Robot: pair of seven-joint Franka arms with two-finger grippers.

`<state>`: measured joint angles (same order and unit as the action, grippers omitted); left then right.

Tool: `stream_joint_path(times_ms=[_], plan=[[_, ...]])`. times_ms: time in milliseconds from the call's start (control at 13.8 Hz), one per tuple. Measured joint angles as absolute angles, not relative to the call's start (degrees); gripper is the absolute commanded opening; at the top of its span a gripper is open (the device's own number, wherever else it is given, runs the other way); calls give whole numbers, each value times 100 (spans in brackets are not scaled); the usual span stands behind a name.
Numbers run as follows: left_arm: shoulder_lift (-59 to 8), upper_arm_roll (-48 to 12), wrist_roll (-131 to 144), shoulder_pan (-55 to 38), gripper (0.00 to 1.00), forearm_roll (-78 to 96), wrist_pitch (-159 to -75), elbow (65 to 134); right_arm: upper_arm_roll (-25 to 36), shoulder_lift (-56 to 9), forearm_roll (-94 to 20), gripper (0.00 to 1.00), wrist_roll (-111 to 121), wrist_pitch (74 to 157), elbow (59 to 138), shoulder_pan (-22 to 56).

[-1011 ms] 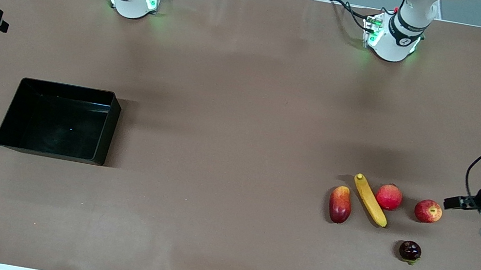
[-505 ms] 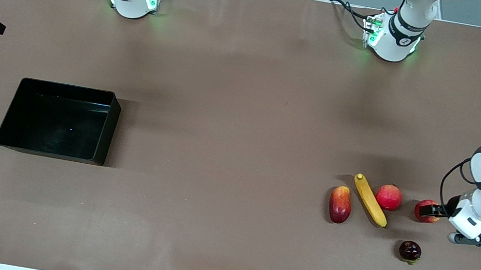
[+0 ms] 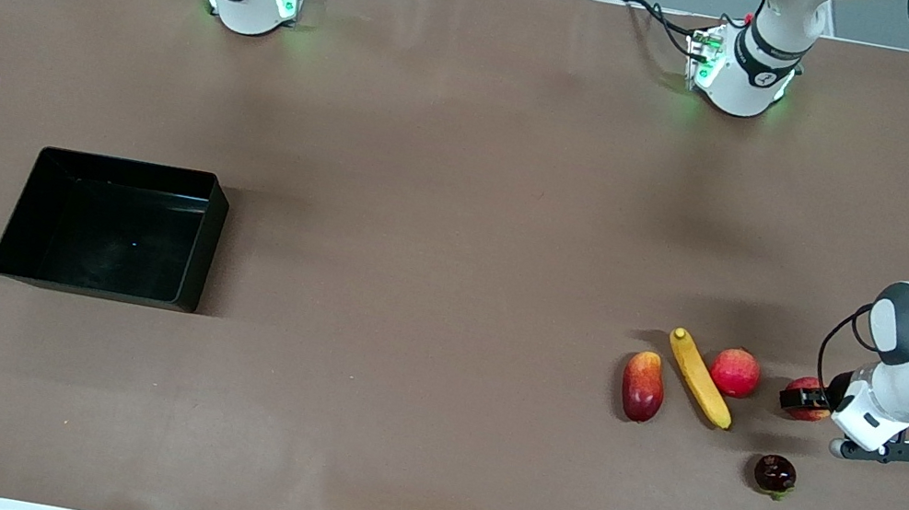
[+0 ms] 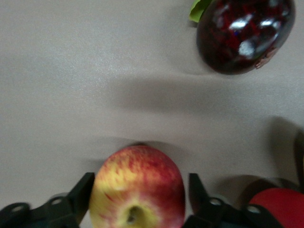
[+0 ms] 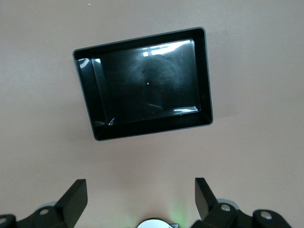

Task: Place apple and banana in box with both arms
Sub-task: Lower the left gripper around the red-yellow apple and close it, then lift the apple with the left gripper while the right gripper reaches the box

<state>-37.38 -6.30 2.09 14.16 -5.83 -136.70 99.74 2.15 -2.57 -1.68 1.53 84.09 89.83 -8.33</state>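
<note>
The apple (image 3: pixel 807 413) sits on the table at the left arm's end, stem dimple up, and fills the space between the fingers in the left wrist view (image 4: pixel 137 190). My left gripper (image 3: pixel 802 397) is low over it and open, one finger on each side (image 4: pixel 141 183), with a small gap on one side. The banana (image 3: pixel 700 378) lies on the table beside the other fruits. The black box (image 3: pixel 208 249) stands empty at the right arm's end. My right gripper (image 5: pixel 141 190) is open and empty, high above the table, and sees the box (image 5: pixel 152 128) from above.
A pinkish-red round fruit (image 3: pixel 735 372) lies between the banana and the apple. A red-and-yellow mango-like fruit (image 3: pixel 643 386) lies beside the banana. A dark glossy fruit (image 3: pixel 775 474) with a green leaf lies nearer the front camera than the apple (image 4: pixel 244 33).
My left gripper has moved in from the table's end and now straddles the apple. The dark piece of the right hand at the front view's edge has slid lower.
</note>
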Motion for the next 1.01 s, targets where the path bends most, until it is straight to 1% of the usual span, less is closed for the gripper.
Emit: stream_joint_path(times_ms=[217, 361, 722, 1011], plan=[[-3676, -646, 196, 1402, 0, -583, -13563, 9922, 216, -358, -168, 100, 155, 8762, 9230, -895], [-3496, -700, 180, 1387, 0, -583, -13207, 9879, 216, -377, -168, 100, 155, 9123, 9491, -899], [-2488, -1200, 221, 1358, 0, -583, -12011, 9768, 221, -511, -162, 100, 433, 10328, 10257, -1143], [-1749, -1679, 416, 1350, 0, -583, -11327, 9719, 225, -795, -162, 100, 1044, 11396, 10858, -1370]])
